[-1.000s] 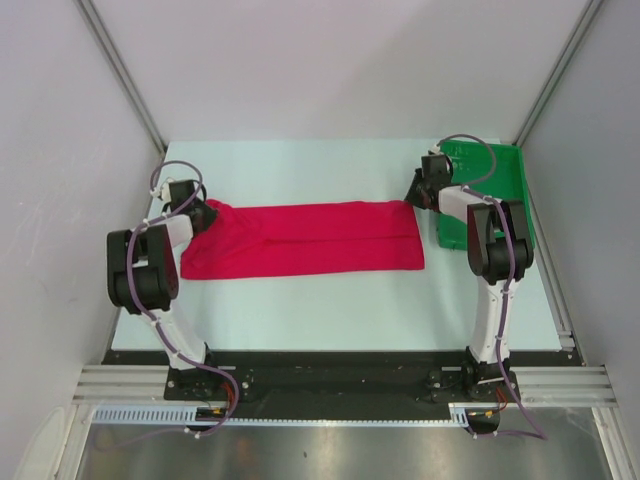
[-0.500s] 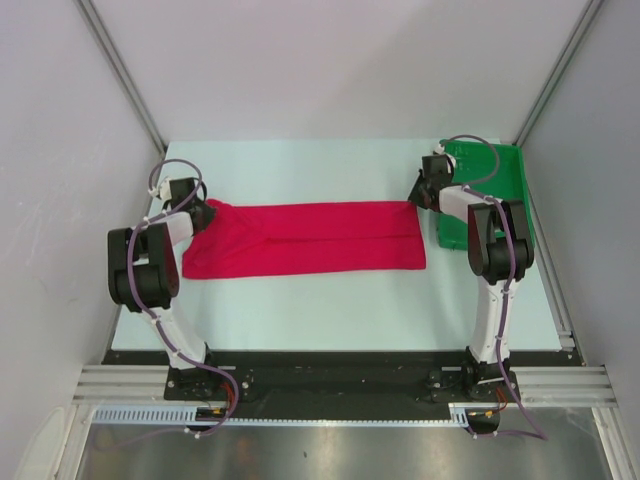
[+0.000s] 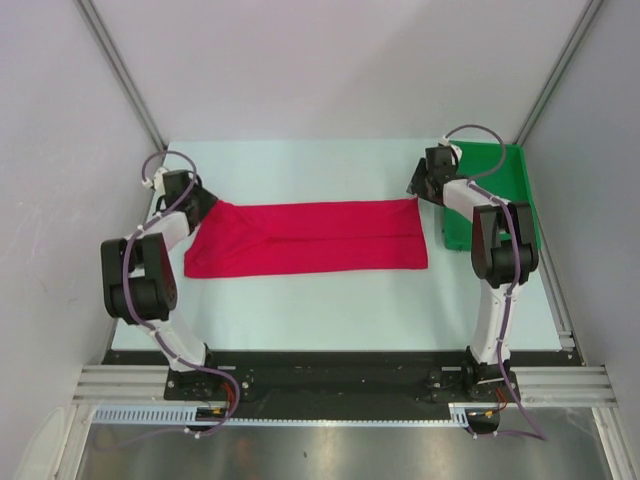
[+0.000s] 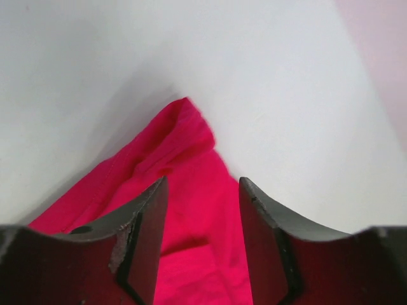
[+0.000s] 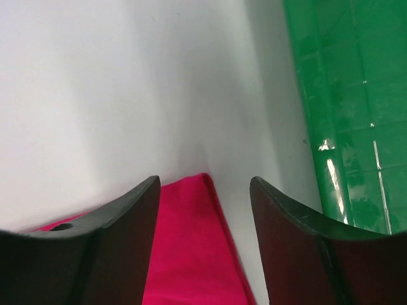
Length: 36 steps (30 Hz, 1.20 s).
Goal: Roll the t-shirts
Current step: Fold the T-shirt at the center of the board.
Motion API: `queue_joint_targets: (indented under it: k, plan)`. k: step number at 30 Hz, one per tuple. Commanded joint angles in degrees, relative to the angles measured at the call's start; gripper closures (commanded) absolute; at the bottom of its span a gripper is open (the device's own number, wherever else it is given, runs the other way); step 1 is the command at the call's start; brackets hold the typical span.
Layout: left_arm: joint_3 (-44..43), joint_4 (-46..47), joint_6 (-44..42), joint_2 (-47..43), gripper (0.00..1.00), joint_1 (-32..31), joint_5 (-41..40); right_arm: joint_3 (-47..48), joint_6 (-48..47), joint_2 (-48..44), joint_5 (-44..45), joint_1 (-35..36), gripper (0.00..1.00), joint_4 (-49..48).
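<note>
The left pincer (image 4: 203, 185) stands with its jaws apart and nothing clamped. The pointed far-left corner of the shirt (image 3: 310, 238) lies on the table (image 3: 300, 300), showing through the gap between the jaws. The right pincer (image 5: 203, 184) is open and empty too. The shirt's far-right corner shows between its fingers, and the green tray (image 3: 500, 170) sits just to its right.

From above, the red shirt lies flat as a long folded band across the table between the two arms. Its right end is just beside the tray, not in it. Its left end is puckered towards the left pincer.

The cloth looks light, soft and quite limp, so it will probably sag, crease and bunch wherever it is lifted. The folded layers may slide over one another, or the whole band may drag on the smooth table.

A sound hold would likely be a low pinch at a corner or along a short edge, deep enough to catch every layer. A grip on the top layer alone would probably pull the fold open.
</note>
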<state>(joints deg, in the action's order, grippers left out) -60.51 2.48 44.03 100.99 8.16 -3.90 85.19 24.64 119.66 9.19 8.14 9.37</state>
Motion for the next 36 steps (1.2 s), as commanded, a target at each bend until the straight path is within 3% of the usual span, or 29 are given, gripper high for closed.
queue_joint_targets:
  k: [1, 7, 13, 17, 26, 36]
  plan:
    - [-1.18, -0.54, 0.09, -7.2, 0.46, 0.27, -2.77, 3.76, -2.5, -5.75, 4.87, 2.84, 0.36, 3.55]
    - [-5.83, -4.15, -3.42, -2.05, 0.51, 0.71, -4.1, 2.35, -2.32, -6.81, -1.61, 6.09, 0.39, 3.65]
    - [-16.47, -6.88, -15.81, 6.76, 0.51, 0.27, 1.26, 2.18, -3.81, -4.0, -5.31, 9.87, 0.39, 2.24]
    - [-18.58, -7.22, -21.69, 8.43, 0.48, -0.52, 0.74, 2.0, -3.9, -2.59, -5.06, 10.4, 0.4, 2.76]
    - [-25.53, -14.95, -31.36, 13.35, 0.49, -5.43, -8.9, -0.2, -3.55, -2.41, -4.18, 10.93, 0.41, 3.55]
    - [-29.66, -20.76, -31.99, 18.1, 0.54, -7.46, -17.09, -1.25, -4.34, -3.9, -3.65, 10.93, 0.42, 4.43]
